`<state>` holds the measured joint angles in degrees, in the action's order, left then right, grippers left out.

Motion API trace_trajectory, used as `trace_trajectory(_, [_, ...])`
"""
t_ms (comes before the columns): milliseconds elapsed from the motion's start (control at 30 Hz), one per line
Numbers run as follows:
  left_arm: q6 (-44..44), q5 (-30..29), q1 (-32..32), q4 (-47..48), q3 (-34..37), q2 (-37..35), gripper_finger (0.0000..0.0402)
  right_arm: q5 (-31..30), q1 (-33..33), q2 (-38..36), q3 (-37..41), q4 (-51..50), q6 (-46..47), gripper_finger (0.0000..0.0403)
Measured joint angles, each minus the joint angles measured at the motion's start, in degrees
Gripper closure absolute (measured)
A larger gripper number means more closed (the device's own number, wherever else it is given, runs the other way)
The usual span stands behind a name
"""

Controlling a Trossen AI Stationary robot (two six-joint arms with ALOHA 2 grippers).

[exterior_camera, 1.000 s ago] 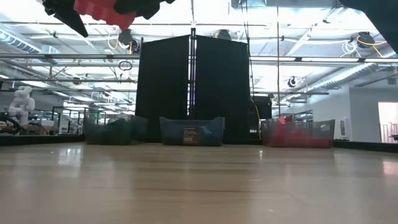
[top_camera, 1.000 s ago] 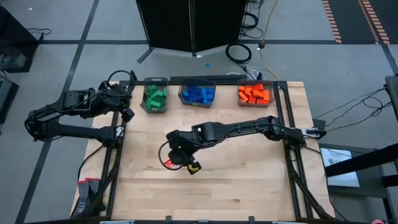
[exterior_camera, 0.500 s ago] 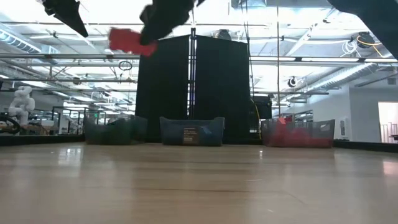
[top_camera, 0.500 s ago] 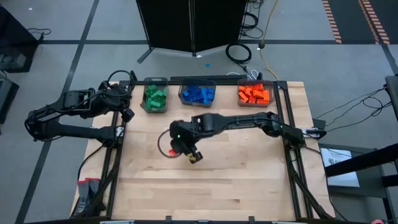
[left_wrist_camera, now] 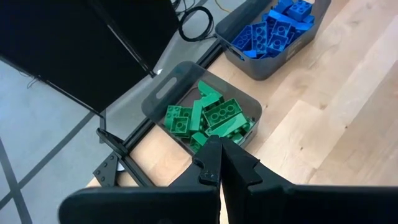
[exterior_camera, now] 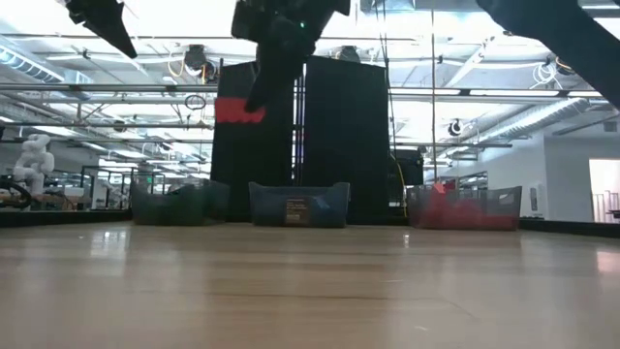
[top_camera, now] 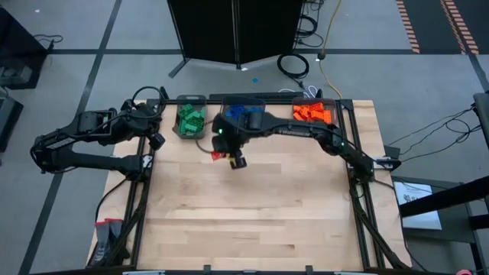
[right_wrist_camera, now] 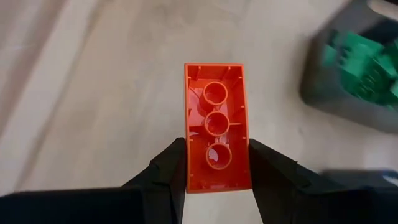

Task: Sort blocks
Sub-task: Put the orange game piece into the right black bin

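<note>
Gripping one orange-red block (right_wrist_camera: 216,144), right claw (right_wrist_camera: 217,171) aloft; left claw (left_wrist_camera: 221,163) clenched, three bins (top_camera: 190,120).

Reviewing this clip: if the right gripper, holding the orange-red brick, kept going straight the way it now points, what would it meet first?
Probably the bare table: the right gripper points its orange-red brick down at open wood. The green-brick bin lies off to the side, though depth is unclear.

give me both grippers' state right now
Left gripper: shut, holding nothing, above the bin of green blocks.
Right gripper: shut on an orange-red block, carried above the table.
</note>
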<state>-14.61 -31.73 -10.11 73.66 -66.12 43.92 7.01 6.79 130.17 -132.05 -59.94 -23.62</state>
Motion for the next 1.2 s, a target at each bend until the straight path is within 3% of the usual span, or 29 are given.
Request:
trace_trajectory(500, [0.0,0.0,0.0,0.6,0.0,0.0,0.0401,0.0,11.7,0.0,0.0,-0.6,3.8,0.0273])
trace_trajectory(1200, [0.0,0.0,0.0,2.6,0.0,0.0,0.0402,0.1,20.9,-1.7,0.1,-9.9,5.6,0.0273])
